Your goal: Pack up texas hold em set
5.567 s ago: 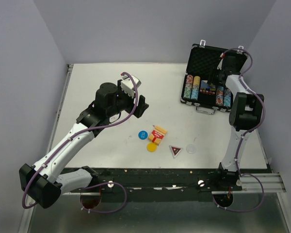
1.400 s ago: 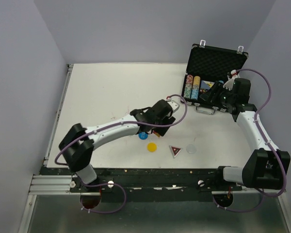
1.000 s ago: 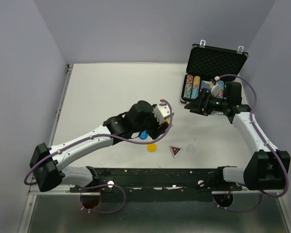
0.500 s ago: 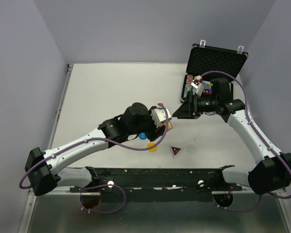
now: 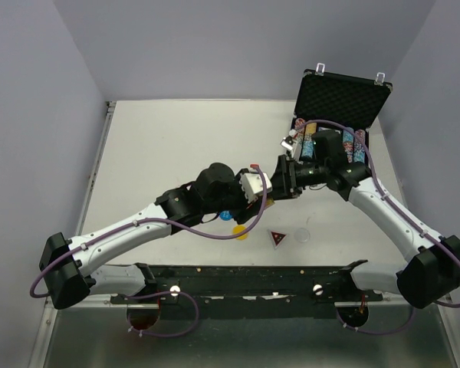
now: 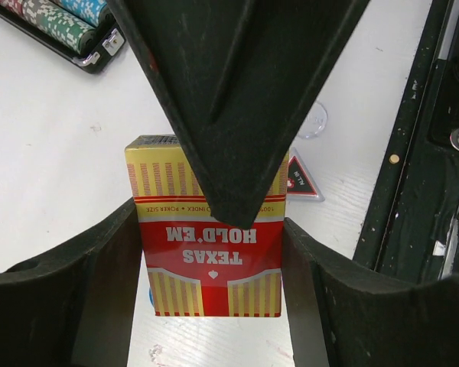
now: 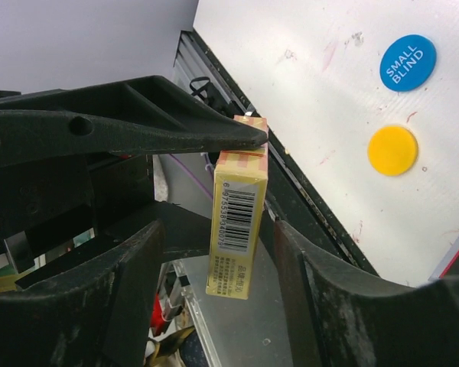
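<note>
Left wrist view shows the card deck (image 6: 206,252), printed "TEXAS HOLD 'EM" and "POKER SIZE", clamped between the left gripper (image 6: 212,229) fingers. The right gripper (image 7: 218,229) straddles the deck's barcode edge, jaws apart. A blue "SMALL BLIND" disc (image 7: 408,63) lies on the table (image 7: 306,92).

The red-and-yellow cardboard card deck box (image 6: 206,260) hung above the white table (image 5: 161,138), between the fingers of the left gripper (image 6: 210,222), with the right gripper (image 7: 218,227) straddling it from the right. Behind the deck and to its right stood the black foam-lined briefcase (image 5: 341,96), with multicoloured poker chip rows (image 5: 346,143) inside. Left of the deck lay the blue round disc (image 7: 408,63). Before it lay the yellow round disc (image 7: 392,150), the red triangular button (image 5: 277,238) and, furthest right, the clear round disc (image 5: 303,235).
</note>
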